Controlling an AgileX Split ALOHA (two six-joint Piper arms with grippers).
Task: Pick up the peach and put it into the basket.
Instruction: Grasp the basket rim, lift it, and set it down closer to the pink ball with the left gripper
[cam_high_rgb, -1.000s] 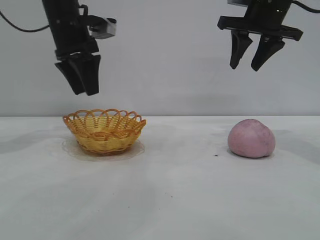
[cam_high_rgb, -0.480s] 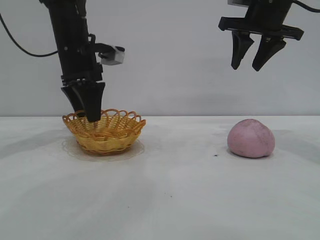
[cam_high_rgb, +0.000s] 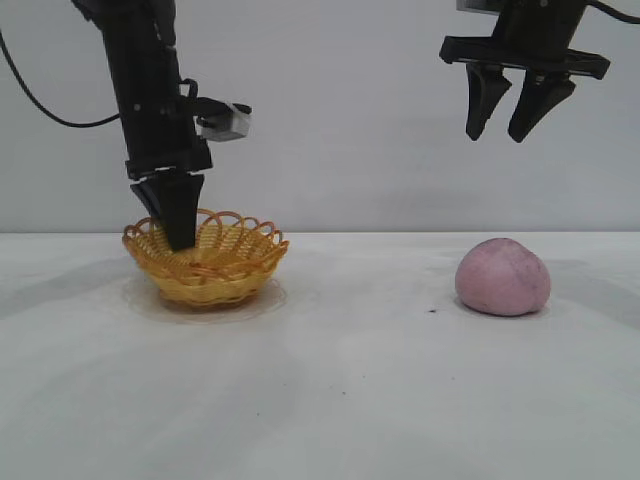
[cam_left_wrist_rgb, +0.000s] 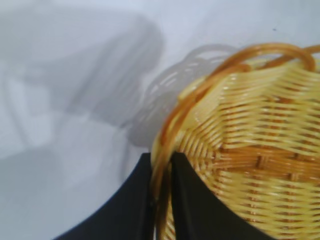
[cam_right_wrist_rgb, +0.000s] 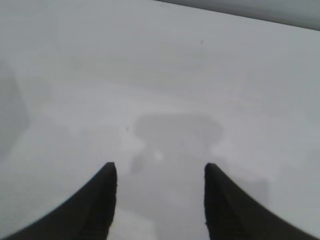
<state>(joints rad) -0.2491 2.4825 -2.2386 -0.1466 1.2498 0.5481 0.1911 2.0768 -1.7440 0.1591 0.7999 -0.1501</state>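
- A white table (cam_high_rgb: 340, 400) fills the lower half of the exterior view; its surface is matte, with soft grey shadows lying across it
- A small dark speck (cam_high_rgb: 432, 310) sits on the table, right of centre
- A plain pale grey wall (cam_high_rgb: 340, 130) rises behind the table's far edge
- A black cable (cam_high_rgb: 30, 95) curves across the wall at upper left

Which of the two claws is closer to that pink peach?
The right. The right gripper hangs open high above the peach, almost straight over it. The left gripper is far across the table, pinching the basket rim.
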